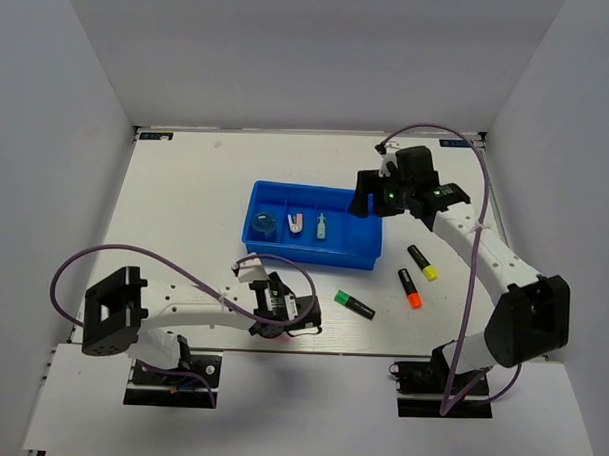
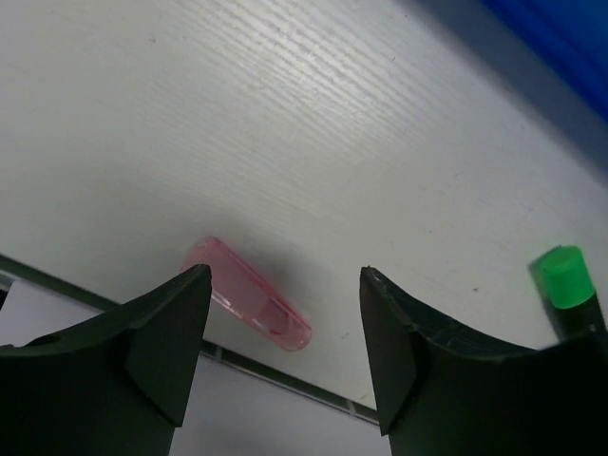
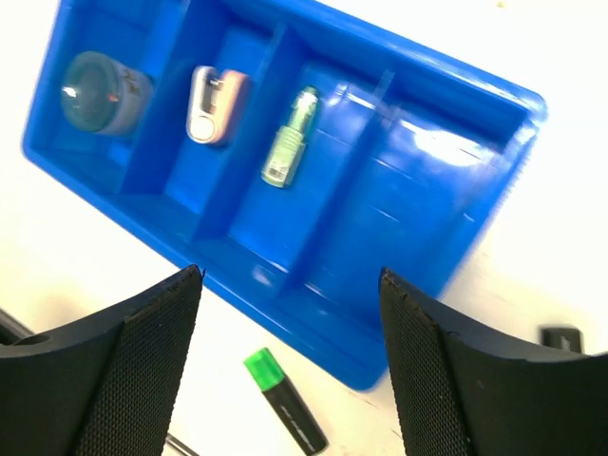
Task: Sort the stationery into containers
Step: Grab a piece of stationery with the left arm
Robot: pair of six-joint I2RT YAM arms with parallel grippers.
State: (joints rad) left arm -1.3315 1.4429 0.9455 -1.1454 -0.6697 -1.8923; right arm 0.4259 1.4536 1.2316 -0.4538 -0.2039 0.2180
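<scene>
Near the front edge of the table point(image 2: 285, 114) | your left gripper point(image 2: 285, 275) hangs wide open, empty, over the pink piece point(image 2: 249, 306) | your right gripper point(image 3: 290, 274), open and empty, is above the blue tray point(image 1: 313, 256) | danger: one bump could push the pink piece off.

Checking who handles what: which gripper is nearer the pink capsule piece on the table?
Left. The left gripper hovers directly over the pink capsule piece, jaws open, near the table's front edge. The right gripper is far off, above the blue tray.
</scene>
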